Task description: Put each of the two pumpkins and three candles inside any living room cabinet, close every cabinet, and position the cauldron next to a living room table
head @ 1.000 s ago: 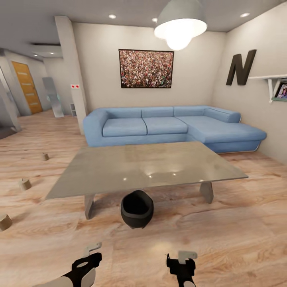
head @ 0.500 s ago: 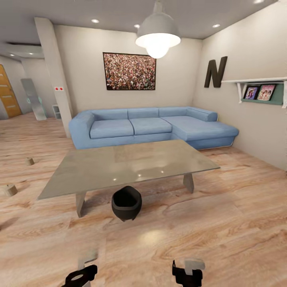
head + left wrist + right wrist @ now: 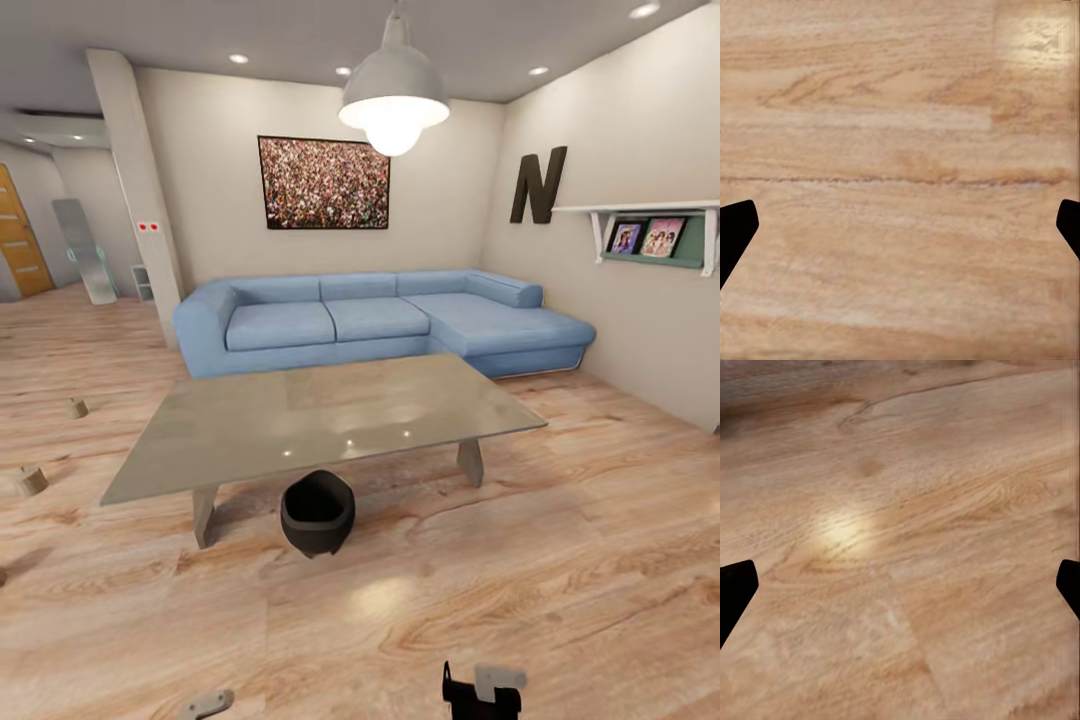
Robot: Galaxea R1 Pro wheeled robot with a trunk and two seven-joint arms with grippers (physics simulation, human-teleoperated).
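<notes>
1. The black cauldron (image 3: pixel 317 513) stands upright on the wooden floor (image 3: pixel 560 560), at the near edge of the grey surface (image 3: pixel 320 420), partly tucked under it between its 2 legs.
2. 2 candles (image 3: pixel 77 407) sit on the floor left of the surface, well apart from it; the nearer one (image 3: pixel 31 481) lies by the head view's left edge.
3. A blue sofa (image 3: pixel 370 322) stands behind the surface, against the wall.
4. The left gripper (image 3: pixel 900 232) has its jaws wide apart and empty above bare floor.
5. The right gripper (image 3: pixel 900 592) likewise has wide, empty jaws over the floor.
</notes>
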